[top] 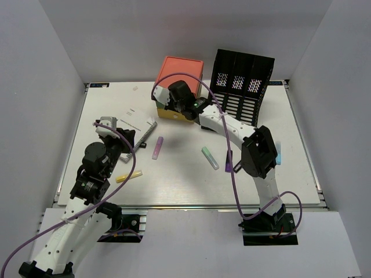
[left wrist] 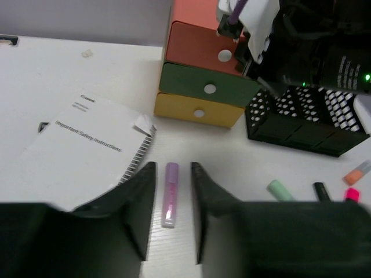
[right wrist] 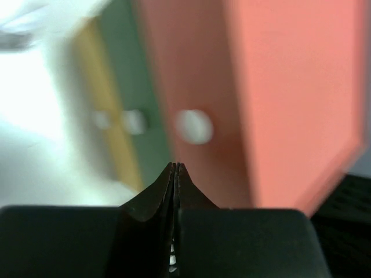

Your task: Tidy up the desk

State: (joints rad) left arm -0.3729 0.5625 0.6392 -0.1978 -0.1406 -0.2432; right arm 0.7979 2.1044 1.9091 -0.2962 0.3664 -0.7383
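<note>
Drawers (right wrist: 197, 116) blurred beyond closed right tool (right wrist: 175, 168); orange pen (left wrist: 358, 172) cropped.

White desk (top: 185, 179) with drawer box (top: 181, 72), file rack (top: 240, 87), booklet (top: 130, 121), markers (top: 157, 147), perhaps highlighters.

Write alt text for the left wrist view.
The left gripper, jaws open, is held well above the white desk, with a purple marker lying beyond its fingers. A spiral-bound booklet lies to the marker's left. Behind stand a drawer box, orange over green over yellow, and a black rack.
</note>
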